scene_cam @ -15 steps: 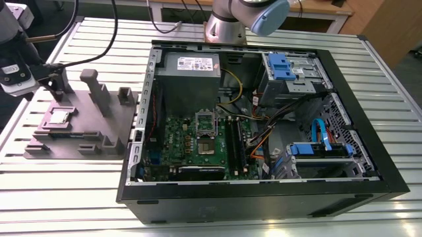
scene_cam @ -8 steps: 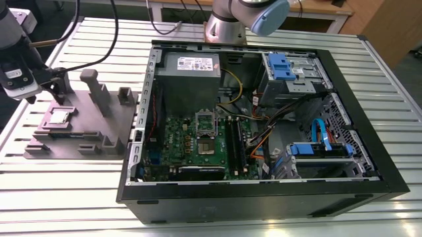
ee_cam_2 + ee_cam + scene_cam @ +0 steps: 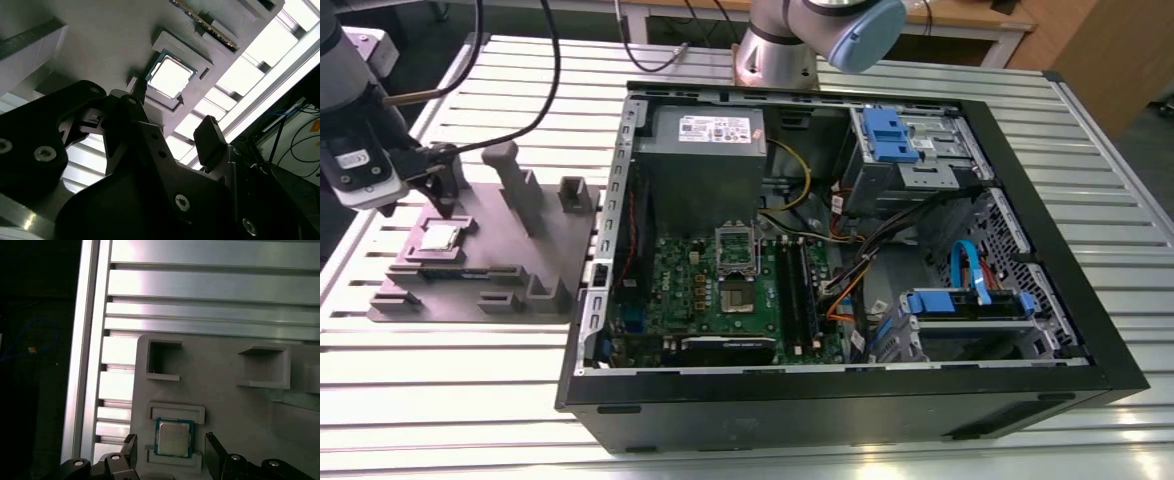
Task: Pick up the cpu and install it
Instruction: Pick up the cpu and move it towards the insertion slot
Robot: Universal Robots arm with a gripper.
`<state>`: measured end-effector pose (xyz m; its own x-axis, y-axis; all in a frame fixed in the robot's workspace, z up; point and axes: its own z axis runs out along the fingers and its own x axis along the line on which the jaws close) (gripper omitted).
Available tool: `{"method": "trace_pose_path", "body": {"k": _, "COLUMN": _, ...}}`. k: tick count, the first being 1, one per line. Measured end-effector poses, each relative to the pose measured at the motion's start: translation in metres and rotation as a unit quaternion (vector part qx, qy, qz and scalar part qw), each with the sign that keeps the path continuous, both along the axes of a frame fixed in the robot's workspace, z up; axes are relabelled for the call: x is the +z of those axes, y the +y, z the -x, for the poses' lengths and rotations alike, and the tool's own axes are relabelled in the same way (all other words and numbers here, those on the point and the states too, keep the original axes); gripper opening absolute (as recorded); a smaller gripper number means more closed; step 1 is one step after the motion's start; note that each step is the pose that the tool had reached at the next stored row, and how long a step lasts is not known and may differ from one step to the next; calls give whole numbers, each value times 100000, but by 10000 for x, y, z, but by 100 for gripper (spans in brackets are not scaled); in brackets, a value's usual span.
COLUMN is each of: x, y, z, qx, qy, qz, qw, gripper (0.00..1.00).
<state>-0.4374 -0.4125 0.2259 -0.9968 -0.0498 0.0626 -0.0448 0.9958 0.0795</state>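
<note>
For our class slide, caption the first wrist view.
Open gripper hovers over the cpu, seated in a recess of the grey plate.

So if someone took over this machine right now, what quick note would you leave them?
Hand: open, one finger on each side of the cpu, not closed on it.
Cpu: lying flat in its recess on the grey plate, on the table beside the open computer case.
Done: hand lined up at the cpu.
Left: cpu not yet picked up, not yet in the socket inside the case.
</note>
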Motion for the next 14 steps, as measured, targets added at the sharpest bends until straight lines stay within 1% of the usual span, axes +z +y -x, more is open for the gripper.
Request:
{"method": "trace_pose_path", "body": {"k": 12, "x": -148, "y": -3, "z": -23, "qx": -430, "qy": -15, "qz": -24, "qw": 99999, "gripper": 65}}
{"method": "trace_pose_path", "body": {"k": 14, "x": -172, "y": -9, "z": -23, "qx": -462, "qy": -4, "qz": -19, "qw": 99999, "gripper": 65}}
